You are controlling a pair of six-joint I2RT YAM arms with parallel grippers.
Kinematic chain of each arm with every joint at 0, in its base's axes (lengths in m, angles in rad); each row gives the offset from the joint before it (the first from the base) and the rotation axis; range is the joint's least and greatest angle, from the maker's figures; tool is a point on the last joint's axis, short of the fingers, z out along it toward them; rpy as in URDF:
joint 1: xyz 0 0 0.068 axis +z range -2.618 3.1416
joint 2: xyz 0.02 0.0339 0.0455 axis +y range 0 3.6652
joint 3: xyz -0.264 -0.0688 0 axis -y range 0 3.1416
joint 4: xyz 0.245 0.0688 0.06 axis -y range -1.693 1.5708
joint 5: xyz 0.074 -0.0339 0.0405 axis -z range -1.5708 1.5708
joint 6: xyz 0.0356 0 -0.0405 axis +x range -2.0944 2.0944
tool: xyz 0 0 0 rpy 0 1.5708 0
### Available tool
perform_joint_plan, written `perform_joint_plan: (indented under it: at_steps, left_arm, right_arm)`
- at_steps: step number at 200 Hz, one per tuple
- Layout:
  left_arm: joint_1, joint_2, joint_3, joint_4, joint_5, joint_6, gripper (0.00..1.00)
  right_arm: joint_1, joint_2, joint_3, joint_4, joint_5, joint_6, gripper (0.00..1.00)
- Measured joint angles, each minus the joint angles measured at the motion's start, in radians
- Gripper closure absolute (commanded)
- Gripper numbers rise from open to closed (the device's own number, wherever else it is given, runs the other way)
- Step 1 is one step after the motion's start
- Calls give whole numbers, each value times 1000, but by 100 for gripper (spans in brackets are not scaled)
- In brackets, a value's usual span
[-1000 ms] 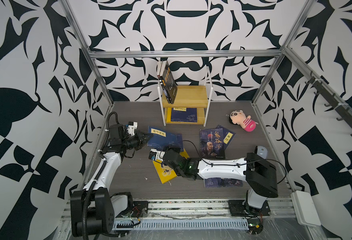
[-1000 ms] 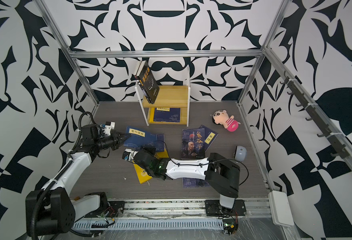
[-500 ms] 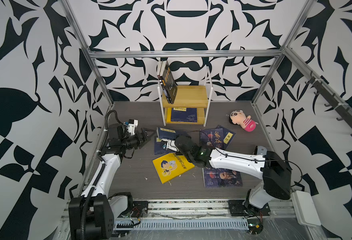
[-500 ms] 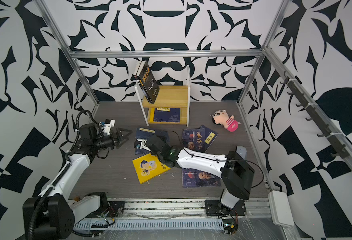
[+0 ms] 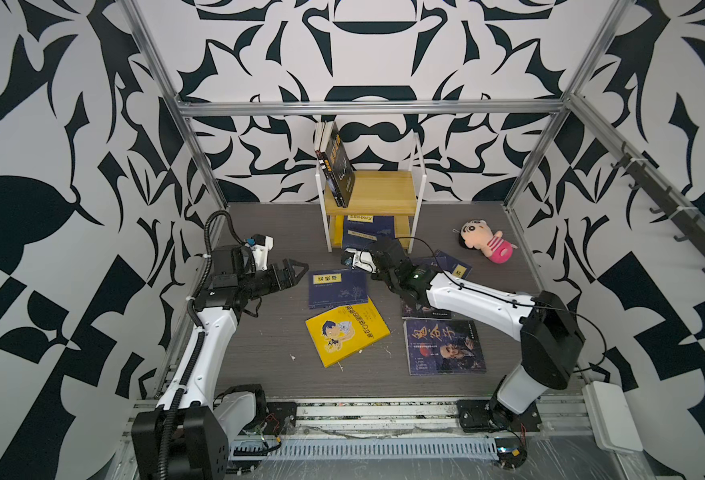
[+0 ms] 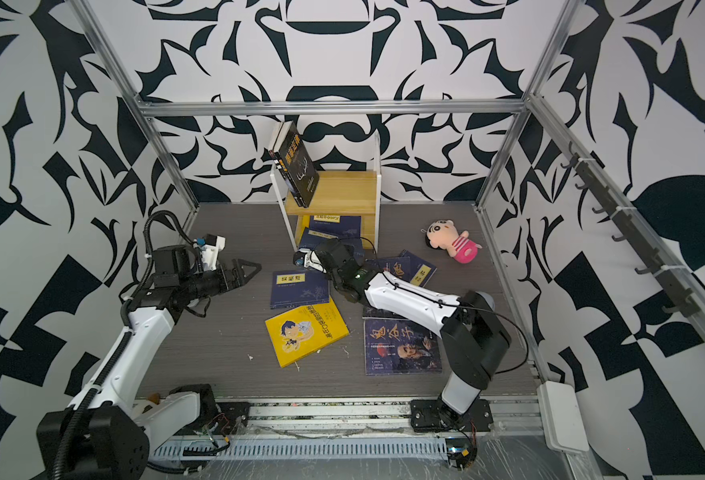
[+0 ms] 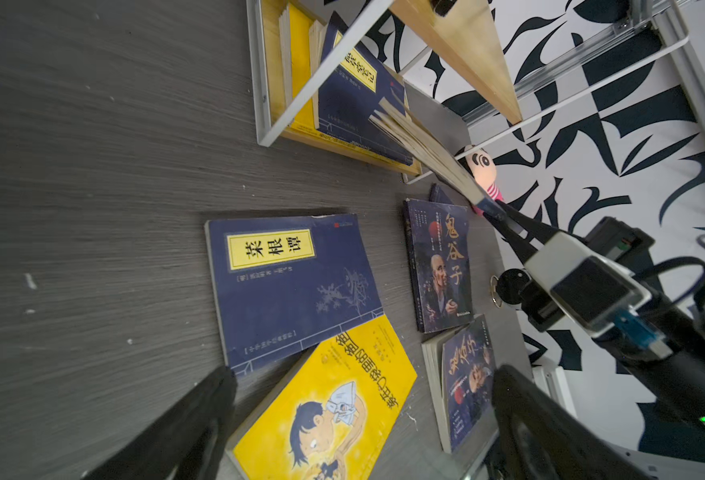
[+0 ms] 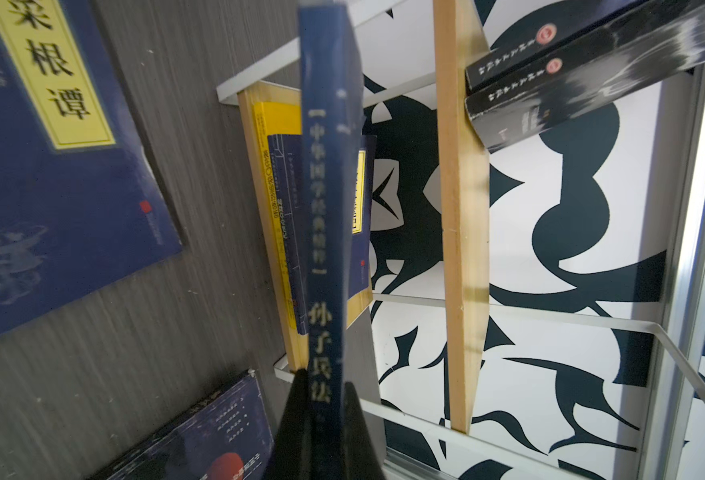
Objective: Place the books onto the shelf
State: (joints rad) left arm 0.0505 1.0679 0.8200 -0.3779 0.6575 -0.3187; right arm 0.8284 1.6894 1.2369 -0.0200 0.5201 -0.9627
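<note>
Right claw [image 8: 325, 399] is clamped shut on one end of a navy paperback [image 8: 326, 208], spine showing, held clear of the tabletop [image 5: 267, 340]. Straight ahead of this claw stands the shelf [image 5: 378, 193], and the paperback's far end reaches the open front of its lower tier; whether it touches the board cannot be told. Beyond that end, inside the lower tier, a navy shelved book [image 7: 355, 112] lies flat on a yellow shelved book [image 7: 301, 75]. Above them, two black books [image 5: 340, 166] lean on the upper board against the frame. Left claw [image 5: 297, 274] stands wide open and empty above the tabletop, its fingertips just short of a yellow-label book [image 5: 336, 289] lying flat ahead of it. Farther along, a yellow cartoon book [image 5: 346, 332] has a corner under the yellow-label book. A portrait book [image 5: 444, 347] lies behind the right claw, beside its arm. A plush doll [image 5: 484, 245] lies well off to the right claw's outer side.
</note>
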Motion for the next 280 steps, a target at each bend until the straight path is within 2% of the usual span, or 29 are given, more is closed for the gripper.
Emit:
perform_joint_plan:
  at_steps: [103, 184, 280]
  left_arm:
    - [0, -10, 0, -24, -30, 50, 0]
    - [-21, -11, 0, -24, -36, 58, 0]
    - [-38, -11, 0, -25, -37, 66, 1]
  right_arm:
    - [-66, 280, 114, 196, 3, -199, 100]
    - [-100, 338, 253, -59, -96, -131, 100]
    - [-159, 451, 399, -111, -125, -116, 100]
